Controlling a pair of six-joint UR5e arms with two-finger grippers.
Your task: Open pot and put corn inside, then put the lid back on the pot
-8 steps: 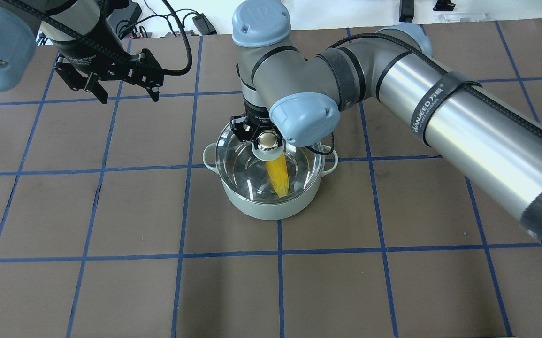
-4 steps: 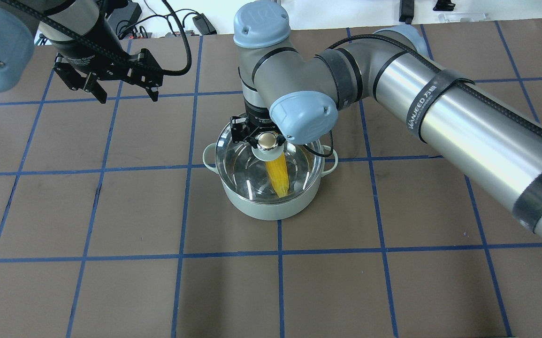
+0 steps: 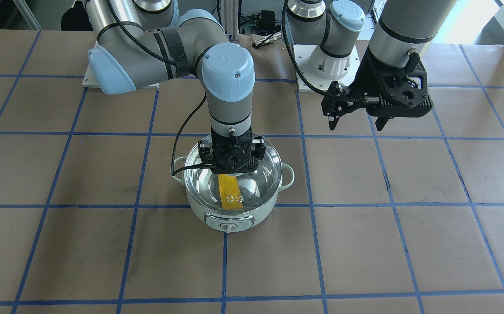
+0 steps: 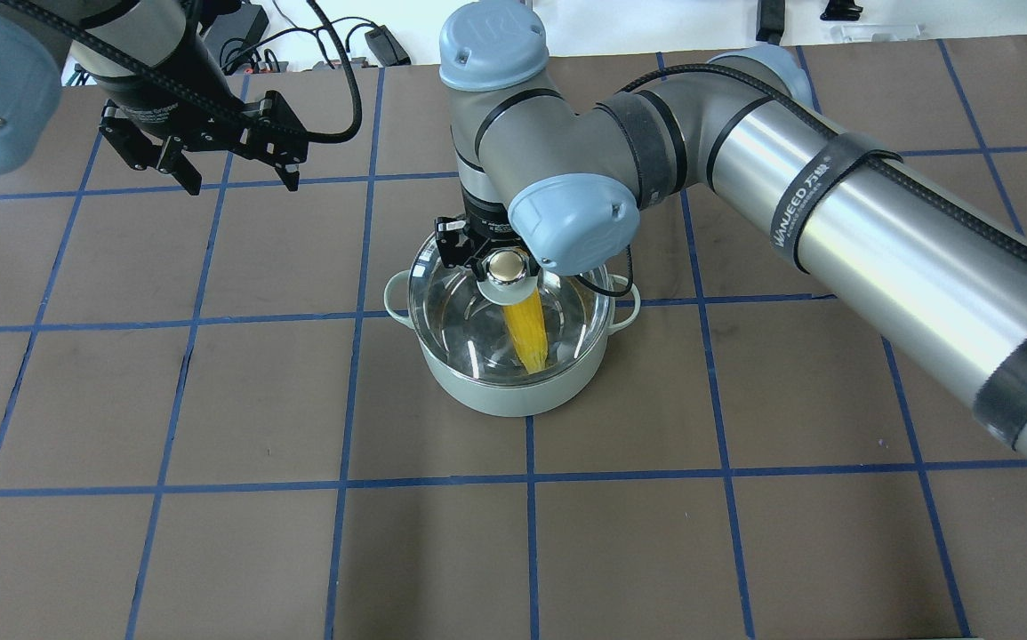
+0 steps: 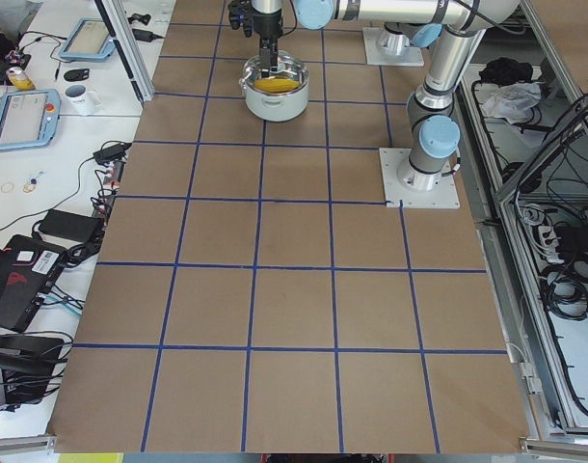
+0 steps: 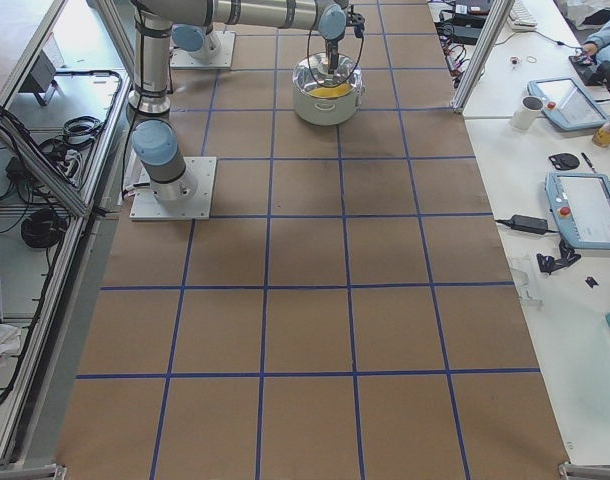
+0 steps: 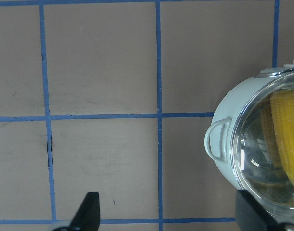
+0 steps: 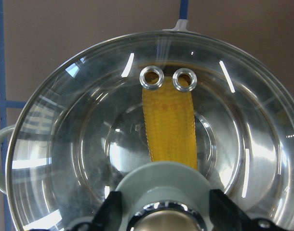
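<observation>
Yellow corn lies in the pot under the glass lid. Right pincer stands open around the knob; left pincer hangs open, empty.

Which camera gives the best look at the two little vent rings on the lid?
The right wrist-mounted view: the vent rings show large and sharp on the lid, over the corn. The front-facing view shows them tiny; in the overhead, left wrist and side views I cannot make them out.
</observation>
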